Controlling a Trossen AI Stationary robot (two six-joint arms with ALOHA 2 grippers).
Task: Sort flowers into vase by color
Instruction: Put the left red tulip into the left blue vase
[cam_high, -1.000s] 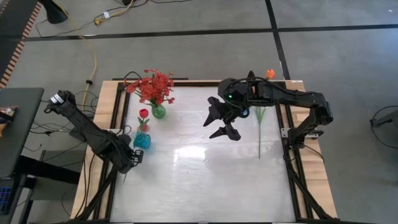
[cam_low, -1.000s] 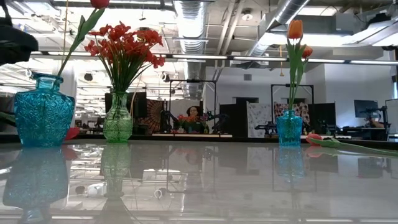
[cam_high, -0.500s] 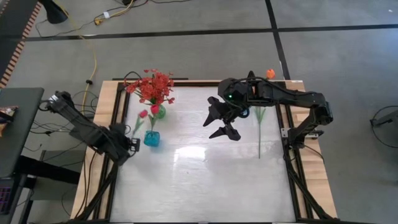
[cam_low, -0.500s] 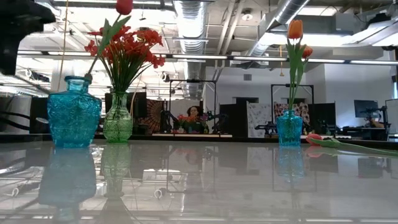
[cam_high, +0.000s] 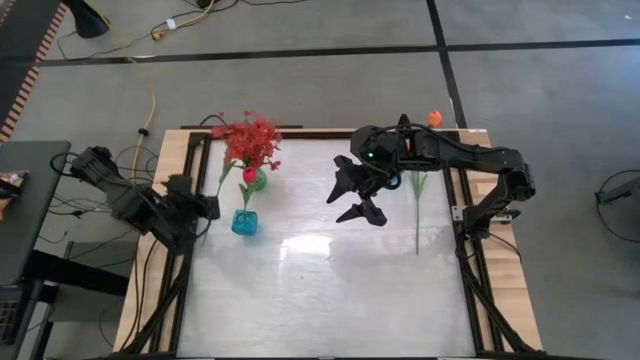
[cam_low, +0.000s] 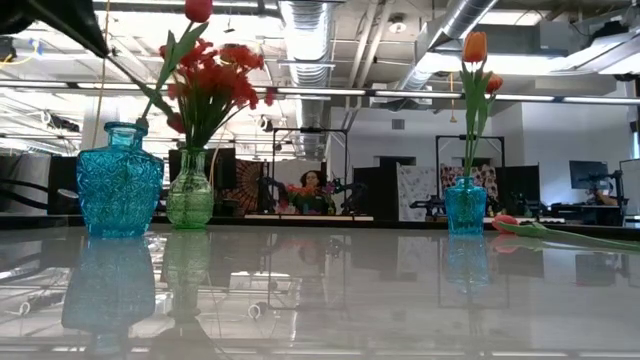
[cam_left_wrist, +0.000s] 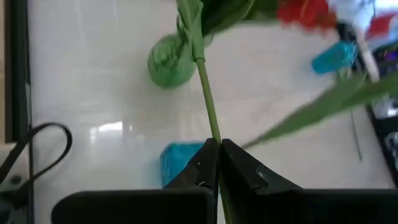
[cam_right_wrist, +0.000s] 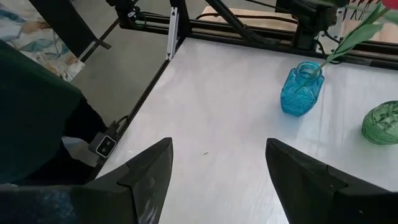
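A red-pink tulip (cam_low: 198, 10) stands in the left blue vase (cam_high: 243, 223) and leans toward the green vase (cam_low: 190, 195), which holds the red spray (cam_high: 250, 138). My left gripper (cam_left_wrist: 219, 143) is high above the table's left side, left of the blue vase (cam_left_wrist: 177, 165), shut on another tulip's stem. My right gripper (cam_high: 360, 200) hovers open over the far middle of the table, touching nothing. A second blue vase (cam_low: 465, 205) at the far right holds orange tulips (cam_low: 475, 45). One tulip (cam_high: 418, 215) lies flat on the table at the right. My left gripper pinches the held tulip's thin green stem (cam_left_wrist: 211, 127) between its two shut fingertips, slanting down from the table's left. The stem runs on from the tips toward the bud. Its lower end goes back under the gripper, away from the blue vase's mouth.
The green vase (cam_left_wrist: 169, 60) stands just behind the left blue vase, so the tulip's leaves are among the red spray (cam_low: 212, 75). The lying tulip's bud (cam_low: 505, 220) is beside the right blue vase. The table's middle and near half are bare. Black frame rails run along both sides.
The left blue vase slid toward the table's right and stopped near the green vase, and the tulip in it tipped to lean rightward. My left gripper then rose and moved toward the far edge. The red spray has swayed to the right. My right arm kept still.
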